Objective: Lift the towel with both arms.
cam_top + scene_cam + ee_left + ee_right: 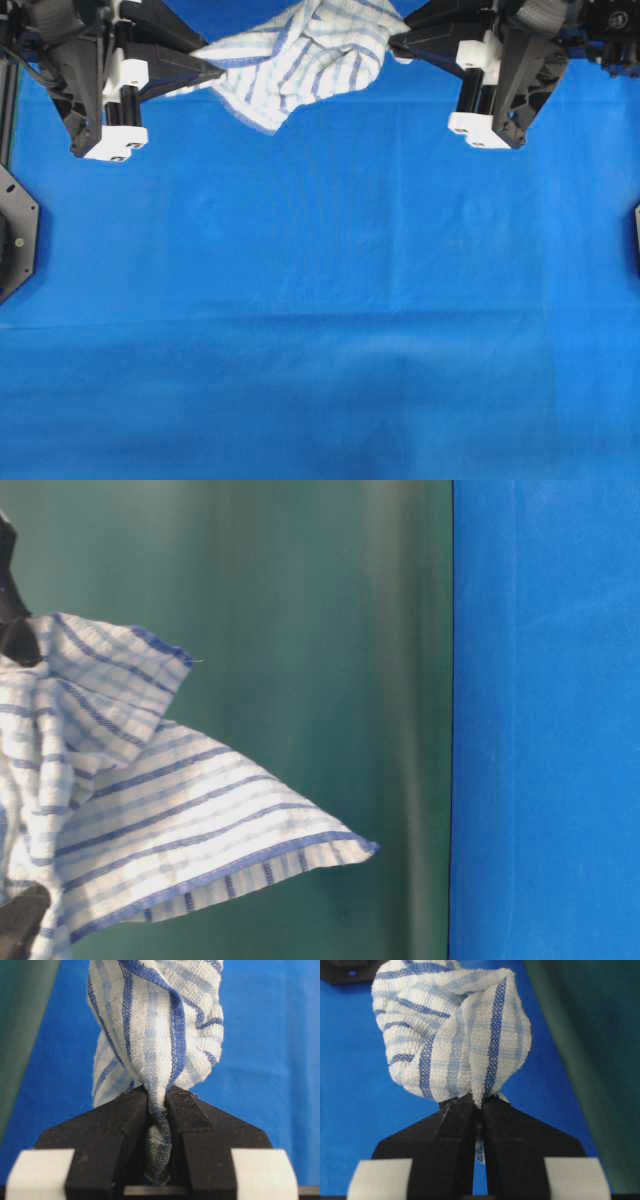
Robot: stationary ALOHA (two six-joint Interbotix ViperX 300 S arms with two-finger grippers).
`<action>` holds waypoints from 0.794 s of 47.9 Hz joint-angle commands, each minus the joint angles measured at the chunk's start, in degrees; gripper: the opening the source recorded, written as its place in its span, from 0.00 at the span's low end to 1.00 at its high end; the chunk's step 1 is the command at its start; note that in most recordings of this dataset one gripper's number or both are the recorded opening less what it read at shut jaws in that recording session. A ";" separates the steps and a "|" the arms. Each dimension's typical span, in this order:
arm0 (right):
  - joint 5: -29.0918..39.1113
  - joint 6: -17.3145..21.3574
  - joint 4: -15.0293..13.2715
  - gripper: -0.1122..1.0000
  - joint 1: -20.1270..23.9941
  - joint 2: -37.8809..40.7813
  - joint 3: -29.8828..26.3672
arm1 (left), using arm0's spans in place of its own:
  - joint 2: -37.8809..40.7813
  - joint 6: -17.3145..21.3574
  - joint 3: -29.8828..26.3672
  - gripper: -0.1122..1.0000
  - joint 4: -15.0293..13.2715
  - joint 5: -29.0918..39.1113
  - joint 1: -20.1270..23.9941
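Note:
The white towel (300, 55) with blue stripes hangs bunched between my two arms at the top of the overhead view, off the blue table covering. My left gripper (222, 70) pinches its left end, and my right gripper (392, 42) pinches its right end. In the left wrist view the black jaws of the left gripper (156, 1095) are shut on a twisted fold of the towel (160, 1020). The right gripper (478, 1100) is likewise shut on a bunched corner of the towel (450, 1030). The table-level view shows the towel (130, 810) draping in the air.
The blue table covering (320, 300) spreads below the arms. A black mount (15, 235) sits at the left edge and another black part (636, 235) at the right edge. A dark green backdrop (320, 630) stands behind the towel.

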 commanded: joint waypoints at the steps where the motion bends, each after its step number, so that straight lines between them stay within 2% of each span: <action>1: -0.26 -0.09 -0.18 0.13 -0.09 -1.23 -1.49 | -0.44 0.00 -1.67 0.15 0.00 -0.18 0.18; 20: -0.35 0.18 -0.18 0.14 -0.09 -1.23 -1.32 | -0.35 0.00 -1.58 0.15 0.00 -2.37 -0.70; 23: -0.35 0.44 -0.18 0.27 -0.09 -1.23 -1.32 | -0.44 -0.09 -1.49 0.17 0.00 -3.25 -0.88; 27: -0.35 0.35 -0.18 0.51 -0.09 -1.23 -1.23 | -0.62 -0.18 -1.23 0.34 0.00 -3.43 -0.88; 31: -0.35 0.26 -0.26 0.69 -0.09 -1.23 -1.23 | -0.70 -0.18 -0.97 0.59 0.00 -3.43 -0.88; 33: -0.35 0.26 -0.26 0.72 0.00 -1.23 -1.23 | -0.79 -0.18 -0.88 0.70 0.00 -3.43 -0.97; 38: -0.35 0.26 -0.26 0.68 0.00 -1.23 -1.14 | -0.97 -0.18 -0.70 0.90 0.00 -3.52 -1.41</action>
